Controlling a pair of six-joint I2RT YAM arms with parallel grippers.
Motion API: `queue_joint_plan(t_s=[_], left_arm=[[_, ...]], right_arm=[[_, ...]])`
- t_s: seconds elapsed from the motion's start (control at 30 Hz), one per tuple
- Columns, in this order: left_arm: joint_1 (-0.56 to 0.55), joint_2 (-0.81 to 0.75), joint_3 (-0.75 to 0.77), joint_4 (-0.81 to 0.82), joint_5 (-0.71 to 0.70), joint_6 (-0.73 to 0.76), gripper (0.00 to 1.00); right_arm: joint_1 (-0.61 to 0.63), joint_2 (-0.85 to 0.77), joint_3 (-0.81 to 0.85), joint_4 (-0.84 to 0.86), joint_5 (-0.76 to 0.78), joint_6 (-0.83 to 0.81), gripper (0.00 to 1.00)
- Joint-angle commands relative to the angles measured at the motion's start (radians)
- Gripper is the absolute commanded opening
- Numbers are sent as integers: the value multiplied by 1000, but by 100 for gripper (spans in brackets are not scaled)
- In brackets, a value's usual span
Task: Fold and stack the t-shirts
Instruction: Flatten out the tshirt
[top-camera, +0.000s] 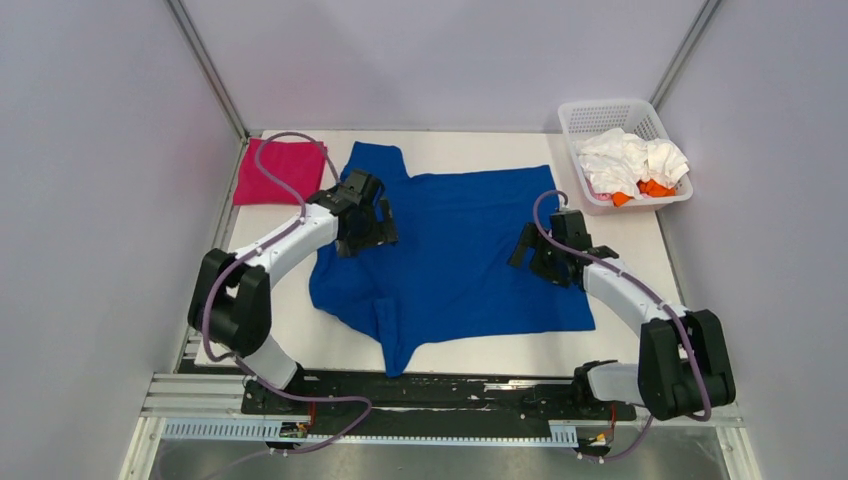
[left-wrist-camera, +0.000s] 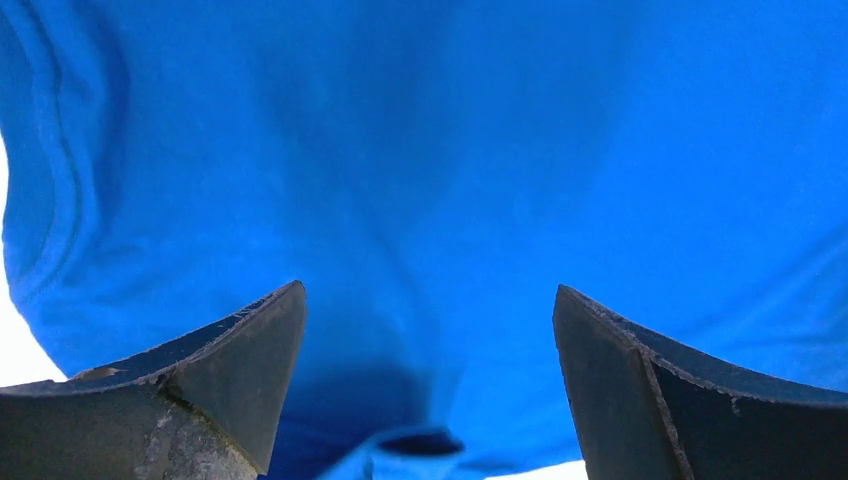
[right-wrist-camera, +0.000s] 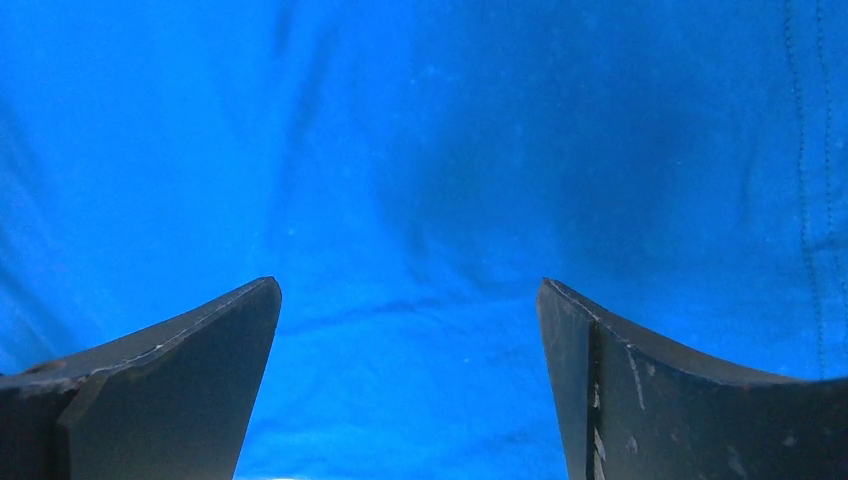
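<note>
Blue t-shirt (top-camera: 460, 240) spread flat mid-frame, unfolded; magenta t-shirt (top-camera: 275, 170) folded upper left; white and orange t-shirts (top-camera: 635, 160) wait in basket (top-camera: 600, 115) upper right; left gripper (left-wrist-camera: 430, 300), right gripper (right-wrist-camera: 410, 290) both agape, empty, over blue cloth.

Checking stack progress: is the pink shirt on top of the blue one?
No, the pink shirt lies folded at the far left, beside the spread-out blue shirt, not on it.
</note>
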Motion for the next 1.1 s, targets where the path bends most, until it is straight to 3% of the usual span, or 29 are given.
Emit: queue_joint_plan(t_s=[0.0,0.13,0.43,0.73,0.83,0.9,1.07], left_arm=[[101,102,-41,165,118,53,100],[149,227,-30,236,197,49,100],[242,481,164,215,174,92,100],[277,698,636,116,125,213,100],[279,709,757,46,92,237,100],[277,635,765,35,93,242,100],[263,381,519,43,83,207,100]], right_arm=[[2,82,56,65,48,-5,100],[1,171,82,94,109,17,100],[-66,385,182,116,158,21,100],[-102,539,394,94,222,-33,100],[-102,511,432,83,222,-53,100],[-95,455,432,84,194,-73,100],[27,298,386,96,194,-181,100]])
